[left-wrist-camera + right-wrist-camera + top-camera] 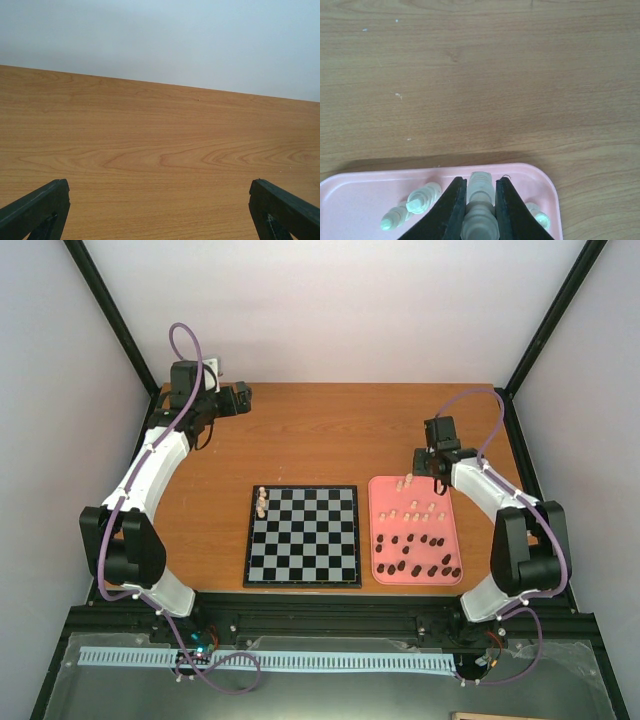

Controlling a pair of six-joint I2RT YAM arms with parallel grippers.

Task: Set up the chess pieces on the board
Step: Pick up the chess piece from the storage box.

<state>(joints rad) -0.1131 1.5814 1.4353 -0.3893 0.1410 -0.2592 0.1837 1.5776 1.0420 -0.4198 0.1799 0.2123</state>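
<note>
Three or so small cream turned chess pieces (262,502) stood in a short column along the far left edge of the flat black-and-grey checkered board (303,536), which lay at the near middle of the brown wood-grain table (300,440). Just beside the board's right edge sat the pink rectangular plastic tray (378,502), with more cream pieces (420,508) in its far half and the dark brown pieces (415,555) in its near half.

The right gripper (481,180) was at the tray's far rim, its fingers clamped on one cream piece (479,220). Two cream neighbours (422,197) lay close on its left and another on its right, leaving little room sideways. Beyond that rim the wood ran open.

The left gripper (157,192) hung near the table's far left corner, well apart from the board, jaws spread wide over bare wood that reached ahead to the far edge.
</note>
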